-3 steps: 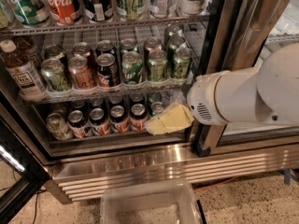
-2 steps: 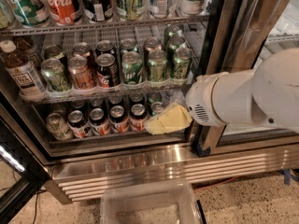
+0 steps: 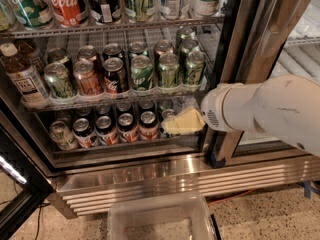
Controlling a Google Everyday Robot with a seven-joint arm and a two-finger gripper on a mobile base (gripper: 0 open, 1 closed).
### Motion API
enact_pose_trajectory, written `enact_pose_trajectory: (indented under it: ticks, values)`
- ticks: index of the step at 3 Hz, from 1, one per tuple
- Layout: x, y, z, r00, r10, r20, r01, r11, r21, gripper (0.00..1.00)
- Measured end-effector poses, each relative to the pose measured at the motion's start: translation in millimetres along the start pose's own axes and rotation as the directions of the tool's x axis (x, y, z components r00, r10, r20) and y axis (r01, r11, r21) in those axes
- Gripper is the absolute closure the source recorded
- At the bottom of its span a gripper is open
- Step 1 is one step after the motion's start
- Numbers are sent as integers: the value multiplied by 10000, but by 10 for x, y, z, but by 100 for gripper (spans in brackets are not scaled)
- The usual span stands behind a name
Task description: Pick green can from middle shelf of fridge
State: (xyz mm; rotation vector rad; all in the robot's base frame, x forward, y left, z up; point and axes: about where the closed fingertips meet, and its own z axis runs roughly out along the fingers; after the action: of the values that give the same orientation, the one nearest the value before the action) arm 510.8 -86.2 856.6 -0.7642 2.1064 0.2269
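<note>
Hovering low beside the bottom-rack cans, the pale yellow claw (image 3: 182, 121), apart or together I cannot tell, risks snagging the grey wire middle shelf (image 3: 125, 98) if it rises toward the dark green aluminium can (image 3: 194, 68).

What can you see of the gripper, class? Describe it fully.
The gripper looks pale yellow and wedge-shaped, on a round white wrist. It points into the fridge, just below the middle shelf's front rail, at the right end of the lower cans. Whether it touches a can cannot be told.
</note>
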Motion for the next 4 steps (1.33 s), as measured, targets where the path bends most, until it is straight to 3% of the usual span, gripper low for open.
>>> enact_pose_trajectory:
  ticks: [1,3,4]
  values:
    - [46,-134,182,9999,105,28,-105,9999,-35,0]
    - [42,-45,489,9967,-796,128,803,9943,-707,0]
    - [-51,-35,579,9928,-1143,353,1166,9905,-731,0]
